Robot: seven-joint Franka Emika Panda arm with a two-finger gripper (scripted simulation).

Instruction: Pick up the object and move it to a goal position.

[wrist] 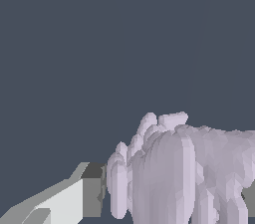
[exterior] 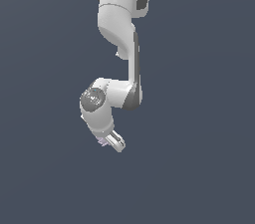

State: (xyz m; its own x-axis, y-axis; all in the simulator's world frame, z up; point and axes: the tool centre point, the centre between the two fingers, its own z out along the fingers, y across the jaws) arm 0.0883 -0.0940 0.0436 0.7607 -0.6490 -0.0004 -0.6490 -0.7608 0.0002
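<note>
In the exterior view the white arm reaches down the middle of the picture, and my gripper (exterior: 111, 142) hangs at its lower end. A tiny pale lilac-grey jagged lump, the object (exterior: 102, 141), peeks out at the gripper's tip. The wrist view shows the object (wrist: 179, 168) large and close, filling the space between the gripper's fingers. One white and grey finger (wrist: 74, 199) presses against one side of it, and a sliver of the other finger (wrist: 249, 197) shows at its opposite side. My gripper is shut on the object.
A plain, dark slate-blue background surrounds the arm in both views. No other objects, containers or edges show, and no goal marker is visible.
</note>
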